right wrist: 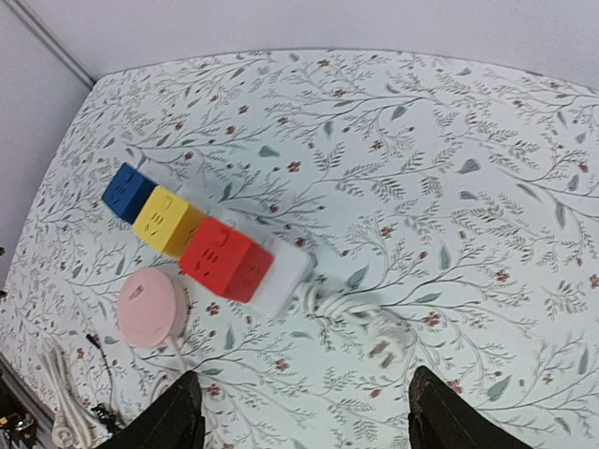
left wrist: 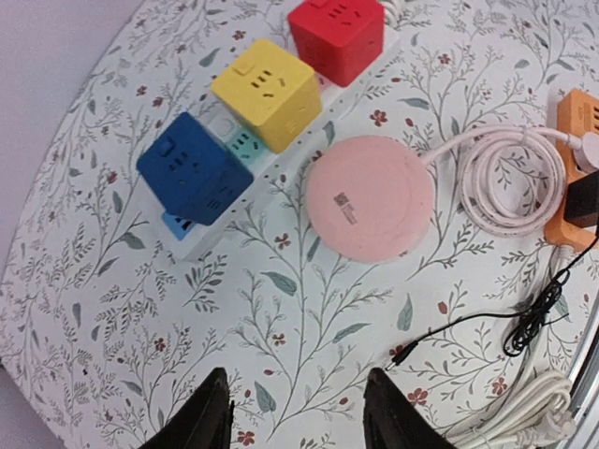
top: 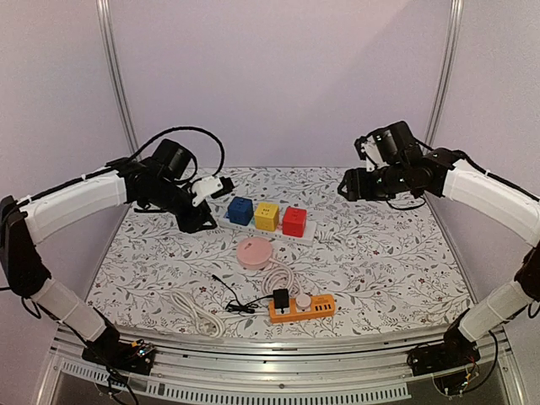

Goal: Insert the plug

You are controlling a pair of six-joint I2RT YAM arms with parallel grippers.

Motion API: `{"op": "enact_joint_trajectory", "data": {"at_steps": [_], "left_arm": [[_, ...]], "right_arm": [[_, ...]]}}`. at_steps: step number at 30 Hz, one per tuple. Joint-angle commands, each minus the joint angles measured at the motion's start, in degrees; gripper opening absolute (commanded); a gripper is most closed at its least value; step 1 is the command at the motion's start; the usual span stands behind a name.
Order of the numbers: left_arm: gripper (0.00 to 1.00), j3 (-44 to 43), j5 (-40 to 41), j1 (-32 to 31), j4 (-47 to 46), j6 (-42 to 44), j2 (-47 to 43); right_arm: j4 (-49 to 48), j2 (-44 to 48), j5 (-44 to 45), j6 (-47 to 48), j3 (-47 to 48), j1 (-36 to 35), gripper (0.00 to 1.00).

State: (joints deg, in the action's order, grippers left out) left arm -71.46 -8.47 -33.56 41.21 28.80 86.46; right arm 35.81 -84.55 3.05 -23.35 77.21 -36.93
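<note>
- The table [top: 380, 261] carries a floral cloth; every item below lies on it.
- You see the white power strip [right wrist: 285, 281] at centre rear, holding a blue cube [top: 240, 210], a yellow cube [top: 267, 216] and a red cube [top: 294, 221] in a row.
- The left gripper [left wrist: 298, 412] hovers near the blue end, fingers apart, holding nothing.
- The right gripper [right wrist: 304, 416] hangs well apart at rear right, fingers spread wide and empty.
- The pink round unit [top: 255, 251] sits just in front of the strip.
- The orange power strip [top: 314, 309] lies near the front edge.
- A loose white cable [top: 196, 310] lies front left.
- The white plug [right wrist: 384, 348] lies blurred beside the red end, unplugged.
</note>
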Motion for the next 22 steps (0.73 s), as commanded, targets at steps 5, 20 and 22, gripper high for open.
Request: {"op": "enact_joint_trajectory", "data": {"at_steps": [5, 20, 22], "left_arm": [[0.74, 12.2, 2.3, 25.3, -15.4, -12.0, -8.9], [0.99, 28.4, -4.9, 48.1, -36.3, -27.0, -9.7], [1.00, 28.3, -4.9, 48.1, -36.1, -27.2, -8.9]], "right_arm": [[-13.1, 12.7, 5.2, 2.2, -15.7, 31.0, 0.86], [-32.1, 21.1, 17.0, 1.1, -38.3, 39.2, 0.97], [-33.4, 21.5, 17.4, 1.6, -39.1, 39.1, 0.99]]}}
